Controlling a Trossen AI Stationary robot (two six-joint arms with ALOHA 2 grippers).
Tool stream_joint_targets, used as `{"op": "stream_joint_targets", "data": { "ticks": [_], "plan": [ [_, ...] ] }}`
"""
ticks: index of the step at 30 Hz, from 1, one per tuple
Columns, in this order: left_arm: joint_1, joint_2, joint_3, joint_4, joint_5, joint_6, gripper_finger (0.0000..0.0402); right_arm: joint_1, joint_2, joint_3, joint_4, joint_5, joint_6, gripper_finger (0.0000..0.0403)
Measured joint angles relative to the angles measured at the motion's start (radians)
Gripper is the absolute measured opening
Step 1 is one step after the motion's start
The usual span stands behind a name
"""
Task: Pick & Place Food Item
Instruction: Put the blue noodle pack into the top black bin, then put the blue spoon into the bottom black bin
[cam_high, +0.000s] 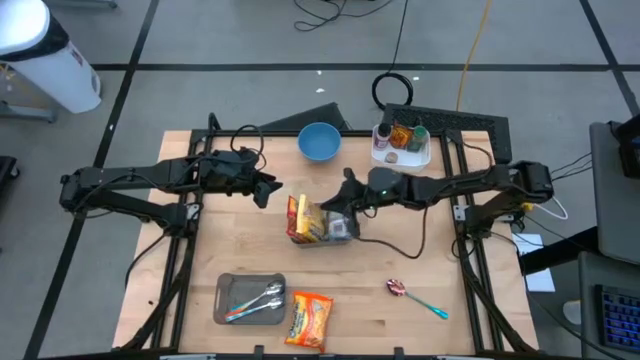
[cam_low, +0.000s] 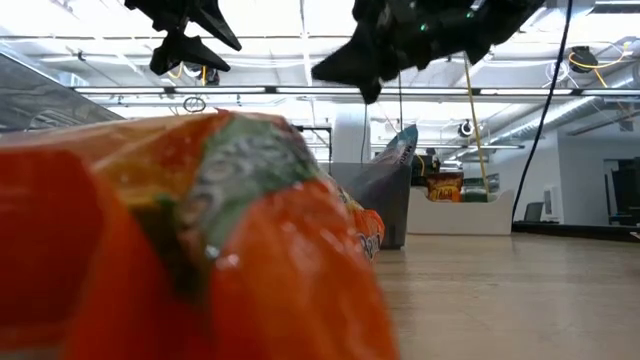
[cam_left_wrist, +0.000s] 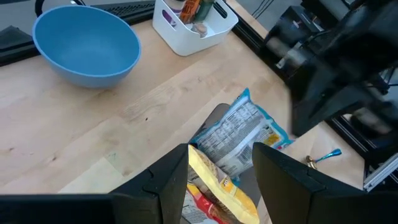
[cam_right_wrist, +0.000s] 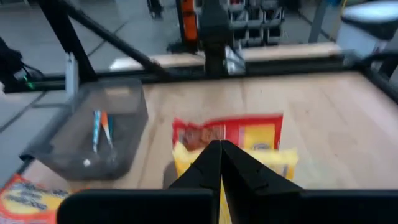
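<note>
A small grey bin (cam_high: 340, 232) stands at the table's middle and holds upright food bags: a yellow bag, a red bag (cam_high: 303, 218) and a blue and white bag (cam_left_wrist: 239, 127). My right gripper (cam_right_wrist: 221, 149) is shut, just above the yellow and red bags (cam_right_wrist: 249, 134). In the low view it (cam_low: 368, 85) hangs above the bin (cam_low: 385, 205), clear of the bag tops. My left gripper (cam_left_wrist: 221, 168) is open and empty. It hovers left of the bin (cam_high: 265, 190), its fingers pointing toward the bags.
A blue bowl (cam_high: 319, 141) and a white caddy with bottles (cam_high: 402, 143) stand at the far edge. A grey tray with cutlery (cam_high: 250, 298), an orange snack bag (cam_high: 310, 320) and a spoon (cam_high: 415, 295) lie along the near edge.
</note>
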Motion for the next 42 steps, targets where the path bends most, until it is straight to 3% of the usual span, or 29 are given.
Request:
{"op": "stream_joint_targets", "data": {
  "ticks": [7,10,16,21,25,30,35,42],
  "plan": [
    [0.000,0.000,0.000,0.000,0.002,0.013,0.0186,-0.020,-0.128,0.000,-0.024,0.058,0.030,0.0020],
    [0.001,0.000,0.000,0.000,0.051,0.057,0.0186,-0.052,-0.192,0.000,-0.096,0.057,0.087,0.0041],
    [0.006,0.000,0.001,-0.002,0.217,0.073,0.0186,-0.105,-0.297,0.000,-0.211,0.054,0.173,0.0117],
    [-0.028,0.021,0.116,-0.159,0.322,0.110,0.0186,-0.136,-0.341,0.000,-0.222,0.054,0.267,0.0187],
    [-0.096,0.090,0.290,-0.376,0.274,0.213,0.0186,-0.146,-0.349,0.000,-0.271,0.048,0.295,0.0228],
    [-0.181,0.199,0.509,-0.553,0.180,0.328,0.0186,-0.098,-0.349,0.000,-0.423,-0.111,0.290,0.0250],
    [-0.221,0.260,0.619,-0.530,0.132,0.365,0.0186,0.033,-0.361,0.000,-0.615,-0.134,0.281,0.0244],
    [-0.248,0.280,0.633,-0.468,0.072,0.297,0.0186,0.242,-0.376,0.105,-0.950,-0.129,0.262,0.0222]
  ]
}}
